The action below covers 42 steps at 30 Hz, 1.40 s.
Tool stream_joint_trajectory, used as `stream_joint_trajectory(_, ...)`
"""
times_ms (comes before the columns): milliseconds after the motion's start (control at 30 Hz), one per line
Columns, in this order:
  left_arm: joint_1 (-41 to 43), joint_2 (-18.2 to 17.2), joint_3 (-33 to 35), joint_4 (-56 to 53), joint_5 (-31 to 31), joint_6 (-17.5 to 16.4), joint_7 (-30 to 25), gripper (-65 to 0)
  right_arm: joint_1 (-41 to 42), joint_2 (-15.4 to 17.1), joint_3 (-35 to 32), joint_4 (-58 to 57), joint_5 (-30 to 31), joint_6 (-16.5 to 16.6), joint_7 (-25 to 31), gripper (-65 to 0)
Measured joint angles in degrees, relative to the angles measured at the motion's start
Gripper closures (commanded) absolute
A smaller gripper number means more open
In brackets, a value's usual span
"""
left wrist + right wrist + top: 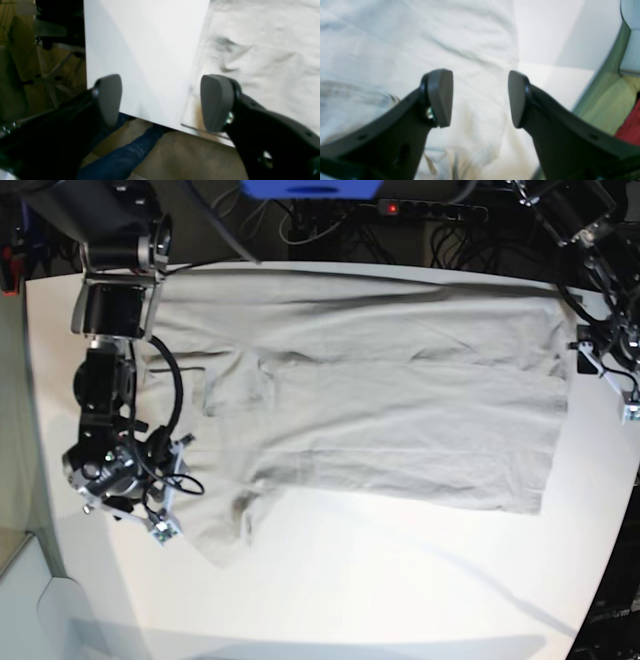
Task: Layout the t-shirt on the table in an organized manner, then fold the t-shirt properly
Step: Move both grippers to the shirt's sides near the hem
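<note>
The light grey-beige t-shirt [370,410] lies spread out flat on the white table [380,590], neck end to the left and hem to the right in the base view. One sleeve [225,530] points toward the front left. My right gripper [478,98] is open and empty, hovering just above the wrinkled cloth [395,37] by that sleeve; it also shows in the base view [160,520]. My left gripper [162,101] is open and empty over the bare table [145,50] at its edge, with the shirt's hem [262,50] beside its right finger [216,102]; it also shows in the base view [608,385].
A person's leg in blue jeans [125,157] and an office chair base [57,72] are beyond the table edge in the left wrist view. A power strip and cables [430,210] lie behind the table. A red object [630,125] is past the table's edge.
</note>
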Motion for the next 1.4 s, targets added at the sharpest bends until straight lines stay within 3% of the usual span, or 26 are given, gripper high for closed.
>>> stream_joint_trajectory(167, -1.7, 0.7, -0.3, -0.2, 0.4, 0.0, 0.0, -47.7, 5.4, 0.0, 1.3, -10.4, -0.3, 0.0, 3.3, -35.2)
stream_joint_trajectory(367, -6.7, 2.1, 0.0, -0.1, 0.0, 0.0, -0.4, -47.7, 12.4, 0.8, 9.6, -26.4, -0.9, 0.0, 9.2, -35.5)
stream_joint_trajectory(700, -16.9, 3.6, -0.3, -0.5, 0.4, 0.0, -0.8, -47.8, 14.9, 1.1, 22.6, -28.9, -0.5, 0.0, 14.6, -35.5)
stream_joint_trajectory(967, -20.7, 5.8, 0.0, -14.7, 1.1, 0.7, -15.3, -47.8, 14.6, 1.6, 27.0, -34.9, -1.0, -0.1, 18.9, -35.2)
stream_joint_trajectory(1000, -21.3, 5.6, -0.2, -17.6, 1.3, 0.7, -16.8, -47.7, 14.5, 1.6, 27.0, -36.1, -1.0, -1.2, 18.9, -35.2)
stream_joint_trajectory(1067, -22.0, 5.5, -0.2, -21.5, 1.6, 0.9, -20.3, -47.7, 14.4, 1.8, 27.2, -37.6, -0.9, -8.2, 21.2, -35.2)
stream_joint_trajectory(1100, -22.1, 5.3, -0.1, -22.6, 1.1, 0.8, -22.1, -47.7, 14.4, 2.1, 27.3, -37.7, -1.1, -9.3, 22.8, -35.2)
stream_joint_trajectory(1233, -22.9, 5.0, -0.1, -25.4, 1.4, 0.9, -26.1, -47.7, 14.4, 2.6, 27.3, -37.6, -0.8, -9.8, 26.0, -35.3)
stream_joint_trajectory(1300, -23.5, 4.7, 0.0, -27.4, 1.9, 1.5, -27.5, -47.7, 14.1, 2.4, 27.1, -37.7, -0.9, -11.6, 26.1, -35.3)
stream_joint_trajectory(1400, -25.6, 3.7, -0.3, -32.1, 3.9, 6.8, -29.3, -47.9, 13.9, 2.1, 27.1, -37.7, -0.9, -13.9, 26.0, -35.4)
